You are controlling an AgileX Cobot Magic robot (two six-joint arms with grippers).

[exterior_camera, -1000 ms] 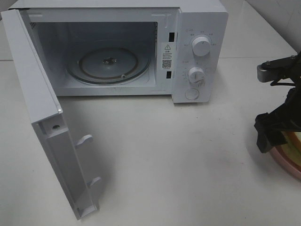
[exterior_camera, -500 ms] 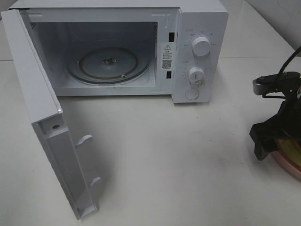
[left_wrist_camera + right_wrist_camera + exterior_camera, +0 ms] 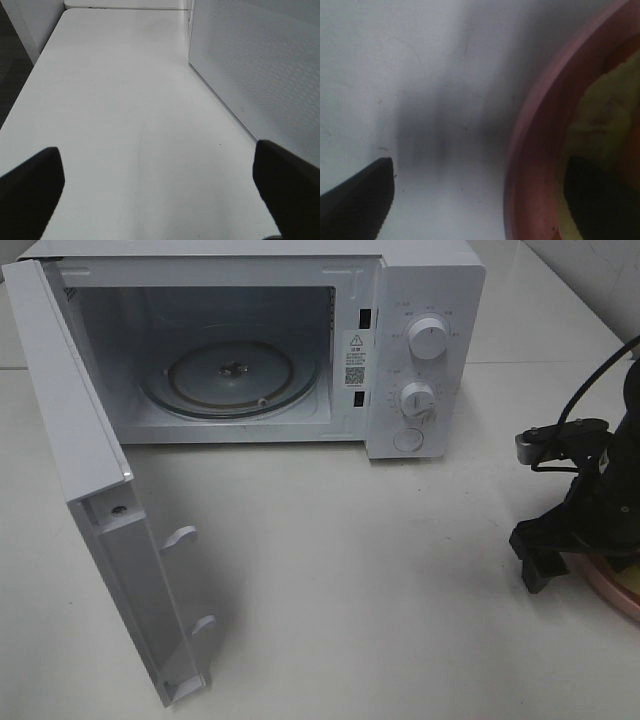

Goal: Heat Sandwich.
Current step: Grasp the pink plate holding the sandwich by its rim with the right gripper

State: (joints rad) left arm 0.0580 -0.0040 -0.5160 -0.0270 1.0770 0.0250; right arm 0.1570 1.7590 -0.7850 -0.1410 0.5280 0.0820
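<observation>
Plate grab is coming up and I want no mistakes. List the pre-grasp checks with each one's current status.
1. Microwave door swung open: ok.
2. Glass turntable bare, ready for the plate: ok.
3. Right fingers open, one outside and one inside the pink plate rim: ok.
4. Sandwich on the plate: ok. Whether it is centred: cannot tell.
5. Left fingers open over the table, holding nothing: ok.

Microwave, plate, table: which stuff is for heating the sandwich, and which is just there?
For the job: sandwich, pink plate under it, microwave with door open, glass turntable, right gripper open astride the plate's rim.
Just there: table, warning sticker, left gripper open over the table.
</observation>
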